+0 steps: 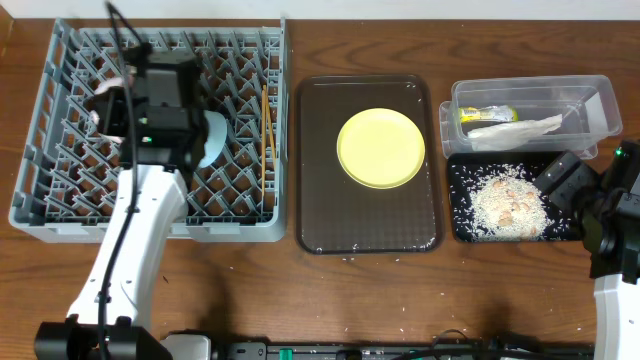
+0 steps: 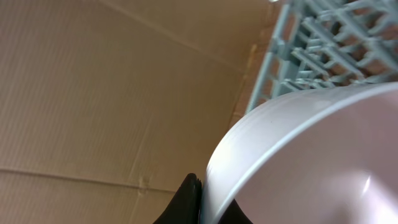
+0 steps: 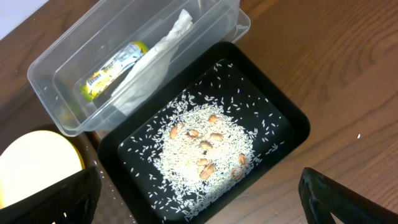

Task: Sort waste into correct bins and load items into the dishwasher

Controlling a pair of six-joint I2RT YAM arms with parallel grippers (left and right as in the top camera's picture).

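Observation:
My left gripper (image 1: 196, 138) (image 2: 208, 199) is shut on the rim of a pale bowl (image 1: 216, 138) (image 2: 311, 162) and holds it tilted over the grey dish rack (image 1: 60, 190) (image 2: 323, 50). The bowl looks pinkish white from overhead and pinkish inside in the left wrist view. Two chopsticks (image 1: 266, 130) lie in the rack's right side. The yellow plate (image 1: 381, 148) (image 3: 37, 162) sits on the brown serving tray. My right gripper (image 1: 568, 182) (image 3: 199, 208) is open and empty over the black tray (image 1: 462, 225) (image 3: 286, 118) of rice and scraps. The clear tub (image 1: 590, 95) (image 3: 56, 62) holds the wrapper (image 1: 487, 113) (image 3: 115, 65) and napkin (image 1: 520, 130) (image 3: 155, 56). The white cup is not in view.
The brown serving tray (image 1: 330, 200) lies between the rack and the bins. Loose rice grains (image 1: 400, 335) lie scattered on the wooden table near the front edge. A brown cardboard surface (image 2: 93, 93) fills the left of the left wrist view.

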